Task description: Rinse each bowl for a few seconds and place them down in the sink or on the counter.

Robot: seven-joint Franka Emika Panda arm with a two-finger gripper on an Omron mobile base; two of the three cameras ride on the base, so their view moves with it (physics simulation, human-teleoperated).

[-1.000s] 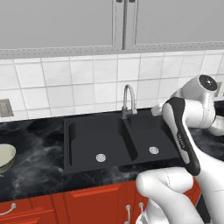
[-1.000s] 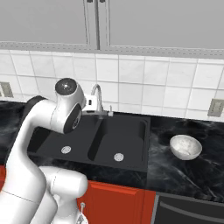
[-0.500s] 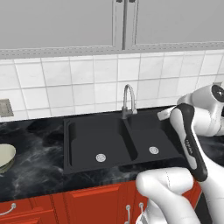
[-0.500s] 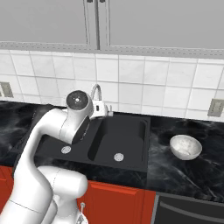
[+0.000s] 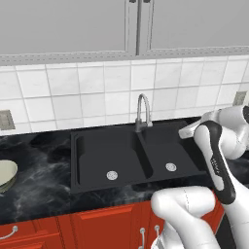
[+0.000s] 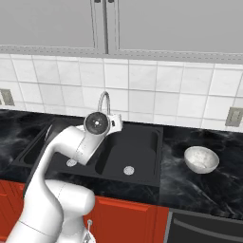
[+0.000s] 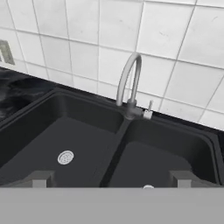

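The black double-basin sink (image 5: 131, 158) is matte and rectangular, with a round silver drain in each basin and a curved steel gooseneck faucet (image 7: 130, 87) rising at the back of its divider. The glossy black marble counter (image 6: 204, 190) around it carries faint whitish veins above red cabinet fronts (image 5: 82, 228). The right base view shows the glossy white-grey bowl (image 6: 201, 159) sitting upright on the counter well to the right of the sink; the left base view instead shows the pale greenish-cream bowl (image 5: 6, 175) on the counter left of the sink, cut by the frame edge. In the hand view the gripper (image 7: 111, 178) hangs above the sink facing the faucet, its fingertips (image 7: 40, 178) wide apart, holding and touching nothing.
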